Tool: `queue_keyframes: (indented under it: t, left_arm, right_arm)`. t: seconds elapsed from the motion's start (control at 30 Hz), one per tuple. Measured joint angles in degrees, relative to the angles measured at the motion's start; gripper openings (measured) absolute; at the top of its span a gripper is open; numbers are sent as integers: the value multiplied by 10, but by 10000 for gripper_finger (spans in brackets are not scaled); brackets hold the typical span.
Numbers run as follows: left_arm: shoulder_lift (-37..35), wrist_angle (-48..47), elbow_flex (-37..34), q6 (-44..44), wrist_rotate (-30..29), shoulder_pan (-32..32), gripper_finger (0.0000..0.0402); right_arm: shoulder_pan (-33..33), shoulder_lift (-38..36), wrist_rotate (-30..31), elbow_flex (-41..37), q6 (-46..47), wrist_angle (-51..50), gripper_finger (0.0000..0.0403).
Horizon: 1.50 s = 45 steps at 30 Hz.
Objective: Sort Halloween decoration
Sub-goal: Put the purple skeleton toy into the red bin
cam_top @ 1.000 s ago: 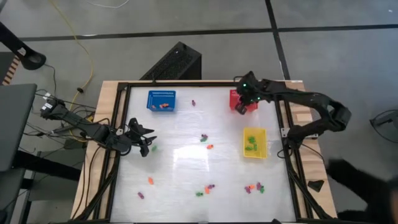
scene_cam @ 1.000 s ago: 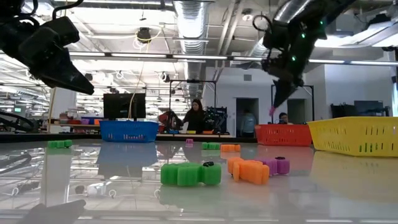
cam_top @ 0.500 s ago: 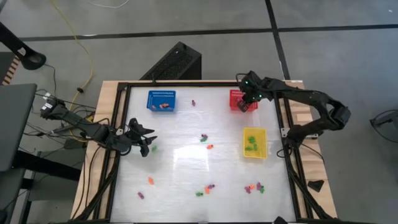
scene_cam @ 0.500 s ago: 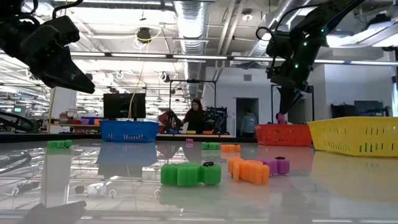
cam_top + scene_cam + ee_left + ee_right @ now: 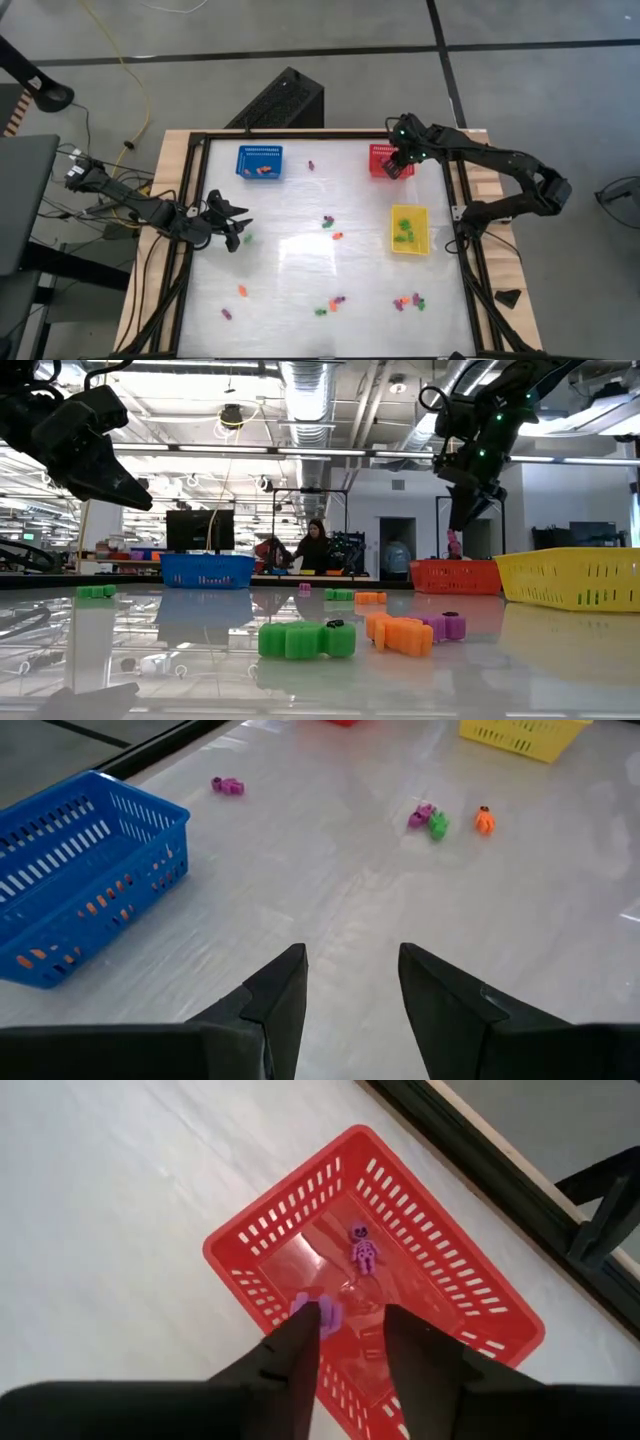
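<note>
Right wrist view: one purple trinket (image 5: 363, 1252) in red basket (image 5: 455, 1325), another above it at the fingertips, right end effector (image 5: 345, 1330) parted.

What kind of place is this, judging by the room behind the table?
Probably a robotics lab or workshop in a large industrial hall. The low view shows exposed silver ceiling ducts and long light strips, a person at benches with dark monitors, and two dark robot arms over a glossy white table.
</note>
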Motion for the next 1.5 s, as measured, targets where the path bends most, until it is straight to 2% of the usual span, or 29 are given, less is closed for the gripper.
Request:
queue_keyframes:
  t: [0.2, 0.33, 0.4, 0.5, 0.73, 1.03, 1.5]
  left_arm:
    - [0, 0, 0, -7, 0, 0, 148]
    - [0, 2, 0, -8, 0, 0, 148]
    - [0, 2, 0, -8, 0, 0, 148]
    - [0, 2, 0, -7, 0, 0, 148]
    - [0, 2, 0, -12, 0, 0, 148]
    - [0, 2, 0, -13, 0, 0, 148]
    - [0, 2, 0, -13, 0, 0, 148]
  right_arm:
    - [0, 0, 0, 0, 7, -1, 209]
    - [5, 0, 0, 0, 46, -14, 231]
    - [5, 0, 12, 0, 66, -12, 231]
    - [5, 0, 64, 0, 90, -12, 226]
    - [4, 0, 126, 0, 82, -32, 210]
    - [9, 1, 125, 0, 73, -124, 207]
    - [31, 1, 141, -2, 110, -129, 207]
